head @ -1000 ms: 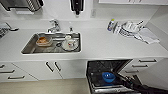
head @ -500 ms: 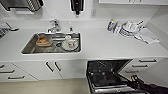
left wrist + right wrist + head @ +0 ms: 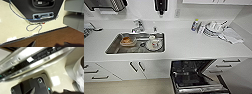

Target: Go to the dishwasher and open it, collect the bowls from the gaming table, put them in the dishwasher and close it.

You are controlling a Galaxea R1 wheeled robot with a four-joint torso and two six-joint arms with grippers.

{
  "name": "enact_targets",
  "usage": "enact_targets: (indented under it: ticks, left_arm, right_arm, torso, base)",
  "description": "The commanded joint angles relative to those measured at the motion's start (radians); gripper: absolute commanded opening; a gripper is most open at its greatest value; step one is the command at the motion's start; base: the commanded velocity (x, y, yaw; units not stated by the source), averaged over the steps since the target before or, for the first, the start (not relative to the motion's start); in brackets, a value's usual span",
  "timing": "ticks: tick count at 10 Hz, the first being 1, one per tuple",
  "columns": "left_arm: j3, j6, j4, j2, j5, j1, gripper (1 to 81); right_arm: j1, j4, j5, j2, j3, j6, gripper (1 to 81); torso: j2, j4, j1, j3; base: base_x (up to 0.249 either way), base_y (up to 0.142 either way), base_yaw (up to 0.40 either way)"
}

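Head view: dishwasher [image 3: 196, 76] sits nearest, low and right of centre, built in under the white counter [image 3: 184, 45]. Its door [image 3: 200, 88] is dropped open toward the camera, dark interior and rack showing, bright metal strip along the door's near edge. White cabinet doors [image 3: 134, 68] with dark bar handles to the left of it, drawers [image 3: 229, 65] to the right. Further back, steel sink [image 3: 136, 43] set into the counter: an orange-brown item on the left side of the basin, white crockery on the right. Faucet [image 3: 137, 25] behind the sink. Far right on the counter: stack of plates [image 3: 210, 28], a bottle [image 3: 194, 25] just beside it, a cloth [image 3: 231, 36] next to them. A dark dispenser [image 3: 161, 5] hangs on the back wall.

Right wrist view: the open door's steel edge [image 3: 41, 62] runs diagonally over pale floor, robot base below it. Right gripper state: cannot tell.

Left wrist view: robot base, a blue cable [image 3: 18, 15], pale floor meeting brown floor. Left gripper state: cannot tell.
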Motion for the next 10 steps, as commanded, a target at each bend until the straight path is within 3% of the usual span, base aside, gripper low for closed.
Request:
enact_targets:
  ticks: [1,2,3,7,10]
  left_arm:
    - [0.0,-0.002,-0.007,-0.002,0.079,0.029,81.1]
    - [0.0,-0.002,-0.007,-0.008,0.077,0.026,81.1]
    - [0.0,-0.002,-0.007,-0.011,0.076,0.024,81.1]
    - [0.0,0.0,-0.006,-0.029,0.082,0.008,81.1]
    - [0.0,0.0,0.002,-0.034,0.08,0.001,81.1]
  right_arm:
    - [-0.205,-0.025,-0.048,-0.103,0.069,-0.101,81.1]
    - [-0.27,-0.027,-0.016,-0.09,0.068,-0.116,81.1]
    - [-0.346,-0.027,0.048,-0.058,0.056,-0.139,81.1]
    - [-0.521,-0.033,0.207,0.033,-0.052,-0.195,81.1]
    - [-0.615,-0.059,0.275,0.108,-0.127,-0.204,81.1]
  torso:
    - [0.0,0.0,0.0,0.0]
    - [0.0,0.0,0.0,0.0]
    - [-0.1,0.0,0.064,0.0]
    - [-0.172,0.0,0.108,0.0]
    - [-0.278,0.0,0.173,0.0]
  base:
    - [0.0,0.0,0.0]
    - [0.0,0.0,0.0]
    - [0.0,0.0,0.0]
    - [0.0,0.0,0.0]
    - [0.0,0.0,0.0]
